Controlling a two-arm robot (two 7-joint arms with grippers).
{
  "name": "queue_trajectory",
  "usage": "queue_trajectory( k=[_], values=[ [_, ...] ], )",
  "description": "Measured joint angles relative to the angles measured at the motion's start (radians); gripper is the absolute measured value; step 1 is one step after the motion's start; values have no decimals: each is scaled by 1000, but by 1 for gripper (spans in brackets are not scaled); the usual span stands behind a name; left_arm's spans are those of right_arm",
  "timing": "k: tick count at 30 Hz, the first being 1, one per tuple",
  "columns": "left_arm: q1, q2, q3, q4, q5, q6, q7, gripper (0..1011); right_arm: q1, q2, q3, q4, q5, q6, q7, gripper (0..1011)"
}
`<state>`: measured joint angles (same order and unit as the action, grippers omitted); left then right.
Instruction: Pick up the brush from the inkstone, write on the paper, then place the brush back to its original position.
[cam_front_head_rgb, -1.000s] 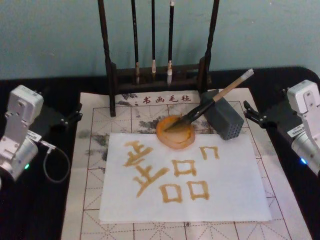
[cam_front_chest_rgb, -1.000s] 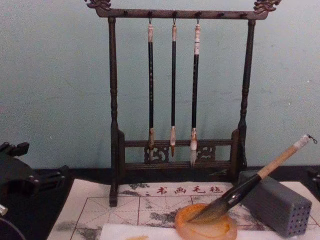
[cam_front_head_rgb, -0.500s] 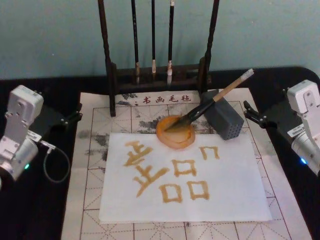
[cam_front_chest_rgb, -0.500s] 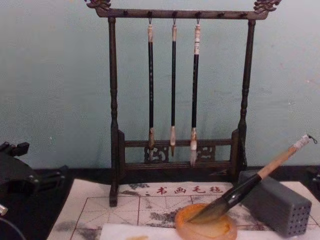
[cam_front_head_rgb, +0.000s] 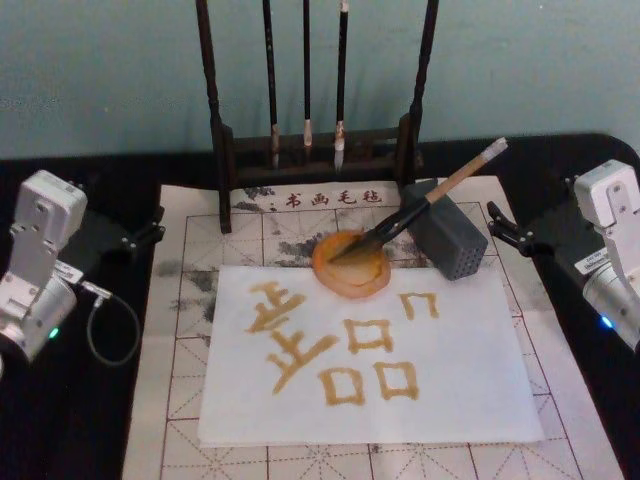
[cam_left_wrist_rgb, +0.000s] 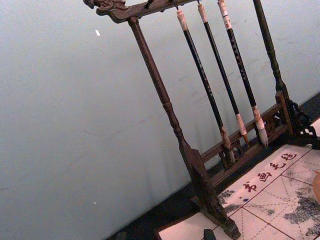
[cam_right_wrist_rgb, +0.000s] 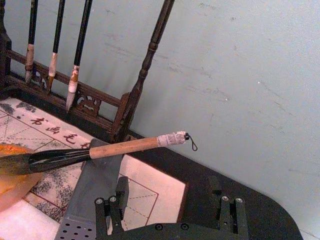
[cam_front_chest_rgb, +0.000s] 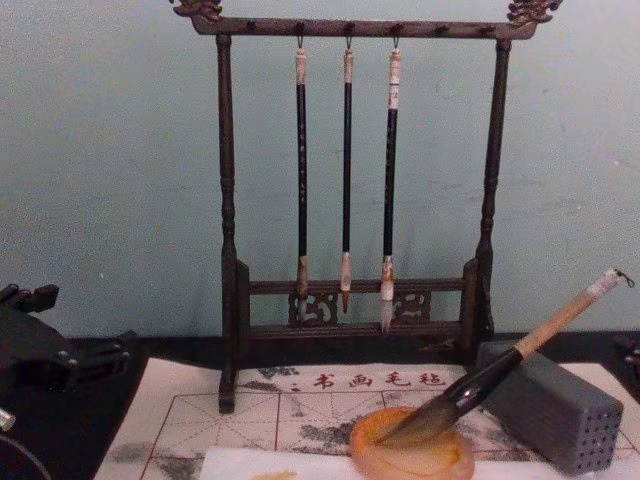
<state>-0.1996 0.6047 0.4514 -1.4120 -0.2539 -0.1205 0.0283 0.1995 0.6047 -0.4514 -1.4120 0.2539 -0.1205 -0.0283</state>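
The brush (cam_front_head_rgb: 432, 196) lies slanted, its dark tip in the orange inkstone (cam_front_head_rgb: 350, 275) and its handle propped on a grey block (cam_front_head_rgb: 450, 243). From the right wrist I see the brush (cam_right_wrist_rgb: 125, 146) lying on the block, with the inkstone (cam_right_wrist_rgb: 12, 187) at the edge. The white paper (cam_front_head_rgb: 480, 390) carries several ochre characters in front of the inkstone. My left gripper (cam_front_head_rgb: 147, 232) is parked at the mat's left edge, open and empty. My right gripper (cam_front_head_rgb: 500, 228) is parked at the right edge, its fingers (cam_right_wrist_rgb: 111, 206) spread wide and holding nothing.
A dark wooden stand (cam_front_head_rgb: 222, 150) with three slim hanging brushes (cam_front_head_rgb: 306, 80) rises behind the inkstone. A gridded felt mat (cam_front_head_rgb: 180, 400) lies under the paper on the black table. A loose cable (cam_front_head_rgb: 100, 330) loops beside the left arm.
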Motion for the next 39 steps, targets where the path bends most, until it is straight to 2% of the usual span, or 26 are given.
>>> queue_trajectory(
  k=[7, 13, 16, 18, 19, 22, 26, 31, 32, 34, 39],
  values=[
    [0, 0, 0, 0, 0, 0, 0, 1001, -10, -8, 23, -4, 13, 7, 20, 1002],
    [0, 0, 0, 0, 0, 0, 0, 1001, -29, -19, 62, -26, 89, 42, 70, 1002],
    [0, 0, 0, 0, 0, 0, 0, 1001, -41, -35, 100, -42, 179, 95, 120, 1002],
    [0, 0, 0, 0, 0, 0, 0, 1001, -43, -44, 115, -46, 216, 122, 136, 1002],
    [0, 0, 0, 0, 0, 0, 0, 1001, -44, -55, 131, -49, 256, 152, 152, 1002],
    [0, 0, 0, 0, 0, 0, 0, 1001, -44, -74, 155, -49, 312, 197, 172, 1002],
    [0, 0, 0, 0, 0, 0, 0, 1001, -38, -118, 200, -45, 405, 277, 191, 1002],
    [0, 0, 0, 0, 0, 0, 0, 1001, -19, -170, 240, -24, 488, 345, 204, 1002],
    [0, 0, 0, 0, 0, 0, 0, 1001, -19, -170, 240, -24, 488, 345, 204, 1002],
    [0, 0, 0, 0, 0, 0, 0, 1001, -5, -193, 255, -9, 534, 373, 209, 1002],
    [0, 0, 0, 0, 0, 0, 0, 1001, 21, -226, 269, 20, 606, 412, 206, 1002]
  ],
)
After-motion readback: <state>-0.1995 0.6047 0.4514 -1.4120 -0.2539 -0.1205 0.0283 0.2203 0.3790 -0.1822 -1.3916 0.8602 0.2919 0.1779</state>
